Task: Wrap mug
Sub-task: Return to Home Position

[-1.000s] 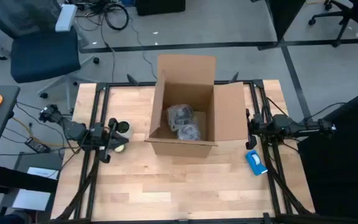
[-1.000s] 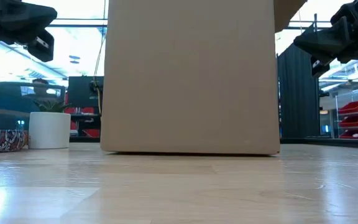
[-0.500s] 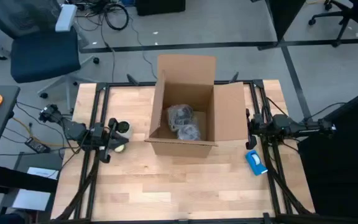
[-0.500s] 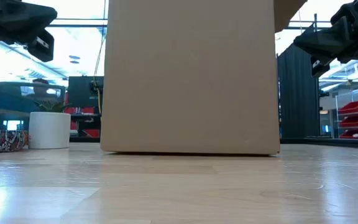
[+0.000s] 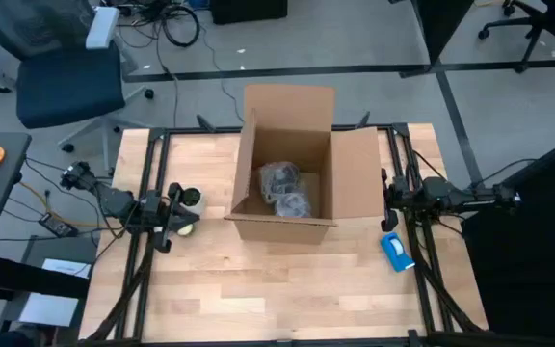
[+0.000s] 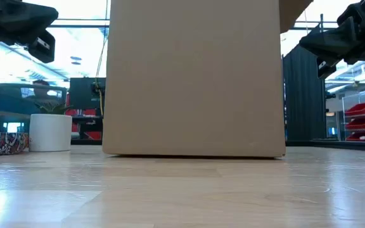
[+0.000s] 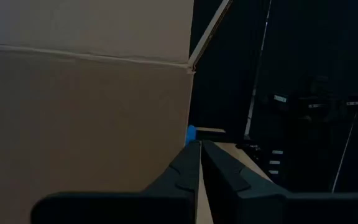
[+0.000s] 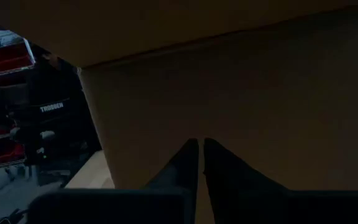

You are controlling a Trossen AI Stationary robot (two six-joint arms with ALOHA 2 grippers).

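Observation:
An open cardboard box (image 5: 292,183) stands in the middle of the table, and two grey wrapped bundles (image 5: 285,190) lie on its floor. The mug does not show in any view. My left gripper (image 5: 179,214) hovers to the left of the box, shut and empty, its fingers (image 7: 191,163) pointing at the box's left wall. My right gripper (image 5: 386,198) hovers to the right of the box, shut and empty, and faces the box's right wall (image 8: 241,106). Both grippers are held above the tabletop.
A small white pot with a plant (image 5: 191,197) and a patterned bowl (image 6: 2,142) stand by my left gripper. A blue object (image 5: 398,252) lies on the table near my right gripper. The box's flaps stand open. Bare wooden tabletop (image 5: 277,289) stretches before the box.

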